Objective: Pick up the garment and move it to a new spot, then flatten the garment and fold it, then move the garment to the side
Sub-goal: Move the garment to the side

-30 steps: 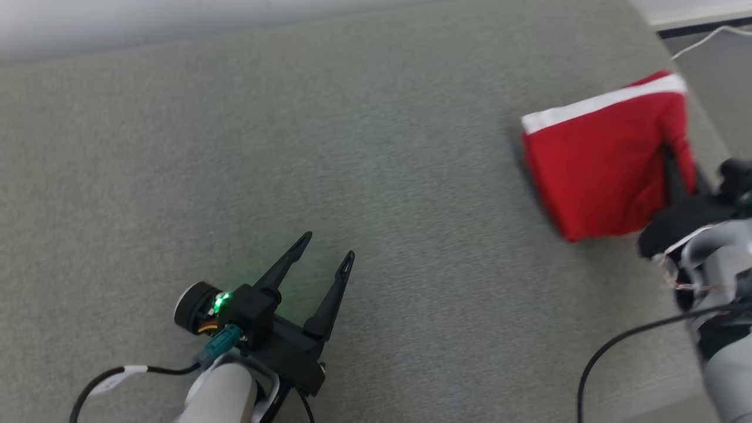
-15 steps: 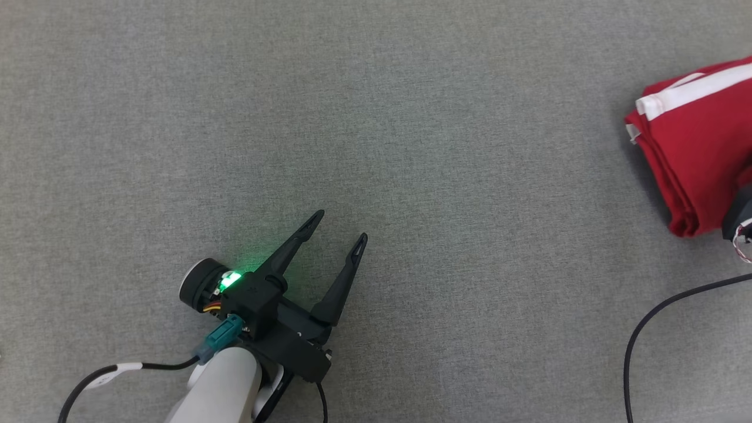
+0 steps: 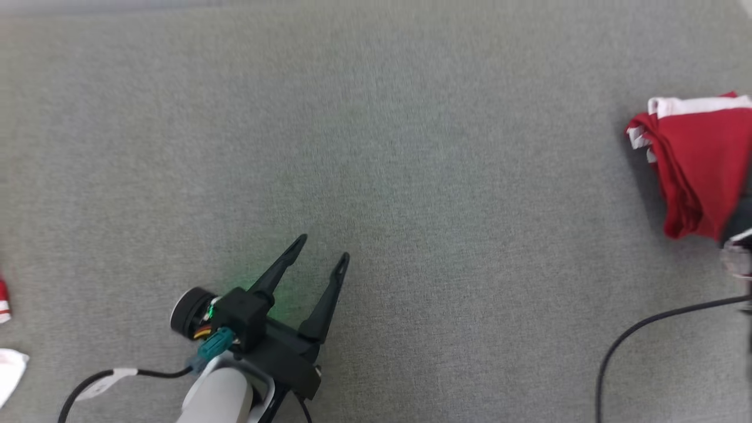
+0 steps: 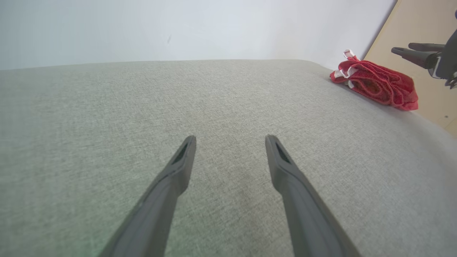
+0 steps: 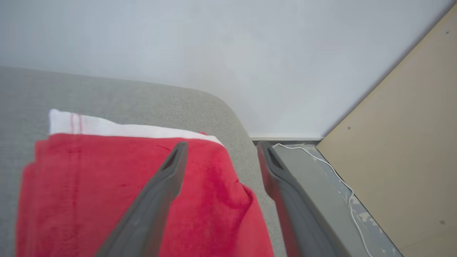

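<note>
The garment [image 3: 699, 164] is red with white trim and lies folded in a bundle at the far right of the grey padded surface [image 3: 376, 147]. In the right wrist view my right gripper [image 5: 222, 144] is open just above the garment [image 5: 125, 189], with nothing between its fingers. The left wrist view shows the garment [image 4: 375, 84] far off near the surface's right edge, and the right gripper [image 4: 405, 50] hangs lifted beyond it. My left gripper [image 3: 323, 248] stands open and empty over the bare surface at lower left, its fingers [image 4: 178, 167] well apart.
The surface's rounded corner and right edge run close beside the garment, with a grey ledge, a white cable [image 5: 321, 160] and a tan panel [image 5: 392, 142] beyond. A black cable [image 3: 646, 323] trails at lower right. Red and white cloth scraps [image 3: 7, 364] sit at the left edge.
My right gripper has opened and let go of the garment, which now rests at the surface's right edge. The head camera has shifted. The left gripper stays open.
</note>
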Robot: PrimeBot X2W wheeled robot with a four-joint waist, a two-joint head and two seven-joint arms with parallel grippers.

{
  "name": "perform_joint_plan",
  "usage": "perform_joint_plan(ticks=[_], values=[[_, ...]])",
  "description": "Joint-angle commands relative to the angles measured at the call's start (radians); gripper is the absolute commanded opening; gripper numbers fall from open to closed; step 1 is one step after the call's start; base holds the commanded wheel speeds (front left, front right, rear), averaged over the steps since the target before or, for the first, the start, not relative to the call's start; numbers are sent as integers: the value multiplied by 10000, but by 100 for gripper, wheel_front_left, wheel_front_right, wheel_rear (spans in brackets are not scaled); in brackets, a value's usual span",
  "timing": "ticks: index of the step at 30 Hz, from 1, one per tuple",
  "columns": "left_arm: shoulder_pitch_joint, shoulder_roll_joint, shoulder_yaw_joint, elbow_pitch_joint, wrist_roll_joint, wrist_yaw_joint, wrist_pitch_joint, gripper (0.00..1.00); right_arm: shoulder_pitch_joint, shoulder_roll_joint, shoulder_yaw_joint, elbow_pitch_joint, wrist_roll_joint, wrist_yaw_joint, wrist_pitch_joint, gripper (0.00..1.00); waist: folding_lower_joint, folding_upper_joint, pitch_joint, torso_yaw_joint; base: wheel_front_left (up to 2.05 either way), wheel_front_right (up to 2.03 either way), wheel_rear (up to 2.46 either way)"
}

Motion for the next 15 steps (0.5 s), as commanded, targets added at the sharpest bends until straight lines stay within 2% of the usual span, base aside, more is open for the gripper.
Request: perform_joint_plan(ticks=[1, 8, 15], values=[[324, 3, 183, 21, -6, 13, 3, 100, 312, 278, 324, -428, 279, -4, -4, 100, 0, -2, -535, 103, 0, 0, 0], [1085, -104, 845, 101, 202, 232, 0, 100, 1485, 892, 2166, -1628, 1794, -5, -2, 100, 0, -2, -1495, 338, 0, 0, 0], [1624, -144, 1315, 32, 215, 454, -3, 100, 2720, 1258, 3403, -2521, 3183, -5, -2, 100, 0, -2, -2145, 702, 0, 0, 0]])
